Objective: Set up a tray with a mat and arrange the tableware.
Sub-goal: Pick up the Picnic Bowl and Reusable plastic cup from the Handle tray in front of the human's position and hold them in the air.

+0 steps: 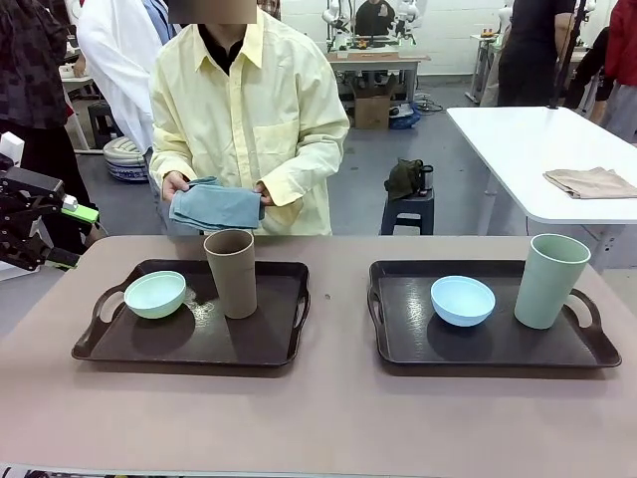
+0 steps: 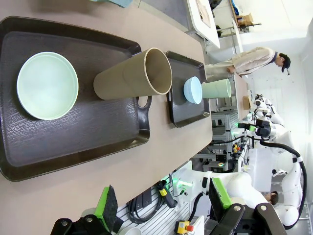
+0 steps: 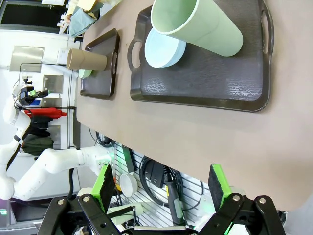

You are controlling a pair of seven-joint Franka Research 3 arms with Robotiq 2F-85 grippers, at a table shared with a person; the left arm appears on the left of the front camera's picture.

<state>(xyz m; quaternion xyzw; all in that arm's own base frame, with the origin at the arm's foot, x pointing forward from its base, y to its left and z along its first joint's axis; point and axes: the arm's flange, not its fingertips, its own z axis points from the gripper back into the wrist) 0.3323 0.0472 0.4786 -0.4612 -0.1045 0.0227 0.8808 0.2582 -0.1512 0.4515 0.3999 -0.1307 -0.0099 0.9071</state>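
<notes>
While both arms hang back from the trays, neither one holds anything. The left gripper has its green-padded jaws spread wide, empty, off the left side of the tan table. The right gripper is just as wide and empty, poised off the table's edge on the right.

Two dark trays lie side by side on the table, apart from each other. On the left tray sits the mint bowl, with the brown tumbler upright just beside it. On the right tray sits the blue bowl, near the upright sage tumbler.

At the far side a person in a pale yellow shirt grips a folded blue-grey cloth in both hands, above the table's far edge. This is probably the mat, though folded it is hard to be sure.

The task looks barely begun. The tableware rests on bare trays and no mat is laid yet.
</notes>
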